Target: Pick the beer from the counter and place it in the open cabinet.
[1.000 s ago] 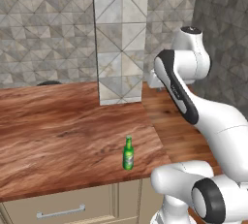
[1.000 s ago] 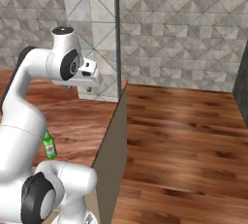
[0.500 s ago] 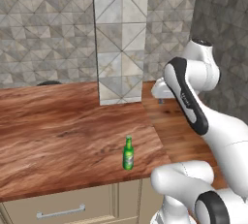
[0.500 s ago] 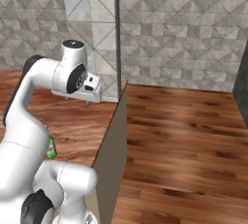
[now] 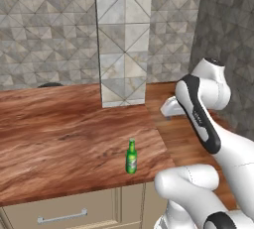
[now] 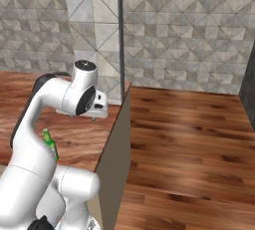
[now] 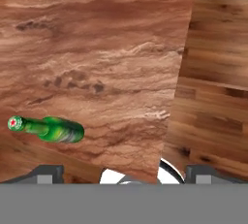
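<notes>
The bench (image 5: 64, 134) is stretching reddish-brown beneath me, its right end dropping to wood flooring. My hand (image 6: 98, 108) is hanging over that right end, holding nothing; I cannot tell how wide it is parted. The beer (image 5: 131, 157) is standing upright near the bench's front edge, toward its right corner.

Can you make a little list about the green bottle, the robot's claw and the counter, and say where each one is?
bottle: the beer stands upright, near the front edge of the counter
bottle look: green glass, slim neck, cap with a red mark
claw: up above the counter near its right end, looking down at it; open or shut cannot be told
claw and bottle: apart, nothing held
bottle in the hand view: low on the left
behind the bottle: a tiled pillar at the back of the counter
beside the counter: wooden floor
</notes>
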